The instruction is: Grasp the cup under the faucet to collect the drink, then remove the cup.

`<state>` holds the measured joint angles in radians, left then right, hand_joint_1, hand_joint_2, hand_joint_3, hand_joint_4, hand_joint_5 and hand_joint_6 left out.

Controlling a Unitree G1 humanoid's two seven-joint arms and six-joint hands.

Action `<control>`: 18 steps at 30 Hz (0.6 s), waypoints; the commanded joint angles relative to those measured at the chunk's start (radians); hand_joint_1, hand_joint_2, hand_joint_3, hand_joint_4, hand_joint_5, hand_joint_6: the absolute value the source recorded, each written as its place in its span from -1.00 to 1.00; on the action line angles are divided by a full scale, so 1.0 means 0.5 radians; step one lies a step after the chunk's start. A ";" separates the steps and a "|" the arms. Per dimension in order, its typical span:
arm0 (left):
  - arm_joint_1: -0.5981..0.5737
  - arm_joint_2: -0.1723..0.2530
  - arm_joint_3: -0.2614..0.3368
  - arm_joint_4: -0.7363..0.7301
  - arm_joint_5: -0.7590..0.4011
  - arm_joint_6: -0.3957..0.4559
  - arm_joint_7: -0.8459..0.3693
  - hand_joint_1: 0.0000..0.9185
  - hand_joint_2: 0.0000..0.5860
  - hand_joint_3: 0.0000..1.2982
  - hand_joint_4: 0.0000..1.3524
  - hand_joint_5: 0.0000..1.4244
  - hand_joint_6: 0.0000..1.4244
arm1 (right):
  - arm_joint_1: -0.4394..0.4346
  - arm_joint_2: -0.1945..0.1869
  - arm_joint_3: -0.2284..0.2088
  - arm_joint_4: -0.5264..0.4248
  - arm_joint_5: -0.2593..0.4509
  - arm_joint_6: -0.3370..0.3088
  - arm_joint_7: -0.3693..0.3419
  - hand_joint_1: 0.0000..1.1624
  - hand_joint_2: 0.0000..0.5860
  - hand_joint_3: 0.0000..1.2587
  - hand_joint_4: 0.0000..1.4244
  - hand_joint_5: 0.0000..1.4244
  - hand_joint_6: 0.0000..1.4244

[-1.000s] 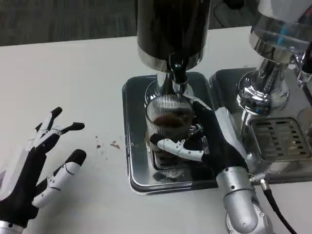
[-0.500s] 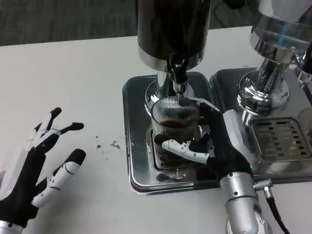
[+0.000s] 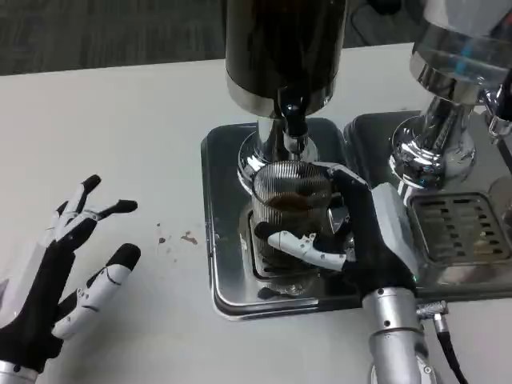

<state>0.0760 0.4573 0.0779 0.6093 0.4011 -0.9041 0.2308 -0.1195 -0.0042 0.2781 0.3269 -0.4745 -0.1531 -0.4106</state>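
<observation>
The right hand wraps the ribbed cup, hiding its right side. Brown drink shows inside, under the faucet. The left hand hovers spread, empty.

At frame centre the cup stands on a drip tray beneath the faucet, the right hand wrapped around it. The left hand hovers above the bench at lower left; a second dispenser stands at upper right.

The right hand hides the cup's 3 o'clock side; the dispenser is cropped at 12 o'clock.
</observation>
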 commanded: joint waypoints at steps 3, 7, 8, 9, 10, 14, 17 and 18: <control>-0.013 0.010 -0.004 0.012 -0.014 0.011 0.020 -1.00 -0.30 -0.50 -1.00 -0.74 -1.00 | -0.003 0.013 -0.018 0.003 -0.023 -0.083 -0.098 0.60 -0.48 -0.22 -0.11 0.26 0.79; -0.018 0.010 -0.009 0.014 -0.010 0.010 0.016 -1.00 -0.30 -0.50 -1.00 -0.74 -1.00 | 0.015 -0.003 -0.019 -0.022 -0.038 -0.124 -0.135 0.61 -0.50 -0.19 -0.08 0.29 0.84; -0.019 0.011 -0.011 0.015 -0.009 0.010 0.014 -1.00 -0.30 -0.50 -1.00 -0.74 -1.00 | 0.018 -0.010 -0.016 -0.026 -0.047 -0.128 -0.140 0.61 -0.51 -0.18 -0.08 0.29 0.84; -0.021 0.012 -0.013 0.016 -0.008 0.009 0.014 -1.00 -0.30 -0.50 -1.00 -0.74 -1.00 | 0.019 -0.014 -0.014 -0.028 -0.052 -0.129 -0.142 0.61 -0.52 -0.18 -0.07 0.29 0.85; -0.022 0.012 -0.014 0.017 -0.007 0.009 0.014 -1.00 -0.30 -0.50 -1.00 -0.74 -1.00 | 0.024 -0.023 -0.006 -0.042 -0.072 -0.127 -0.146 0.62 -0.53 -0.17 -0.06 0.30 0.85; -0.037 0.014 -0.028 0.027 -0.011 0.013 -0.003 -1.00 -0.30 -0.51 -1.00 -0.74 -1.00 | 0.075 -0.021 -0.020 -0.098 -0.067 -0.127 -0.140 0.63 -0.53 -0.14 -0.05 0.32 0.88; -0.048 0.017 -0.042 0.037 -0.011 0.010 -0.010 -1.00 -0.30 -0.53 -1.00 -0.75 -1.00 | 0.138 -0.062 -0.004 -0.200 -0.137 -0.148 -0.157 0.63 -0.53 -0.12 -0.04 0.33 0.88; -0.052 0.019 -0.048 0.040 -0.010 0.009 -0.014 -1.00 -0.30 -0.53 -1.00 -0.76 -1.00 | 0.149 -0.077 0.008 -0.226 -0.171 -0.151 -0.165 0.63 -0.53 -0.12 -0.03 0.33 0.88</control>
<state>0.0616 0.4573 0.0637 0.6161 0.4010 -0.9041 0.2304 -0.0617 -0.0202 0.2753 0.2898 -0.5219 -0.1800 -0.4594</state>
